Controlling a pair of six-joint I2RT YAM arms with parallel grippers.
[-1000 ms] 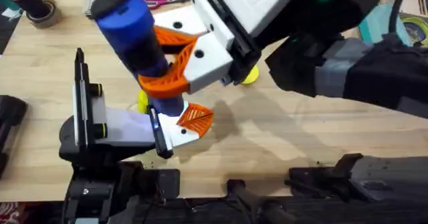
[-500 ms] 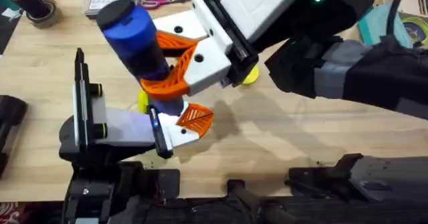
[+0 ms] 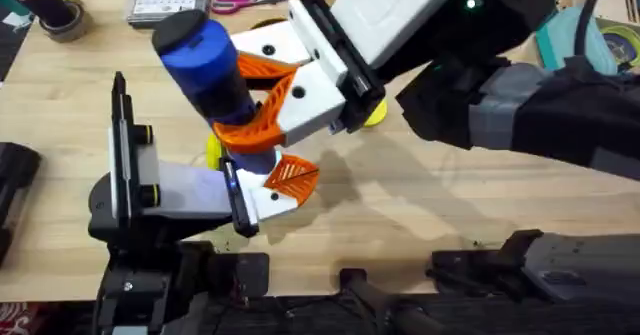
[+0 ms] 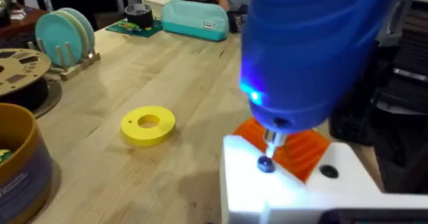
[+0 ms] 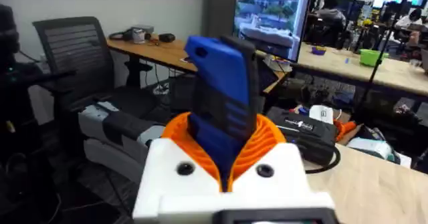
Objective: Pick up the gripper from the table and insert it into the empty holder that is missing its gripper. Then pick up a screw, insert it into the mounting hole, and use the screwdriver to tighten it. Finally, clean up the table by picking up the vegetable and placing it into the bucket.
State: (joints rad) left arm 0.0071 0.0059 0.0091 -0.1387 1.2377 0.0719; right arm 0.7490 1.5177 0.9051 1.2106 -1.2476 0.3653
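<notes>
The screwdriver [image 3: 205,70] is being gripped by the right pincer [image 3: 265,95], clamped between its orange pads, blue body tilted over the worktop [image 3: 420,205]. In the left wrist view its metal tip [image 4: 270,144] is being pressed onto a screw [image 4: 265,164] in the white holder [image 4: 294,190], just beside the orange gripper [image 4: 297,147]. The bucket [image 4: 20,164] is being seen well apart, near a yellow disc [image 4: 148,124]. The left pincer's state cannot be told

Standing upright over the holder [image 3: 262,201], tip on its screw [image 4: 265,164]: the screwdriver [image 3: 210,75]. Lying behind the holder: a disc [image 4: 148,125]. Sitting left of that disc: the bucket [image 4: 20,160].
</notes>
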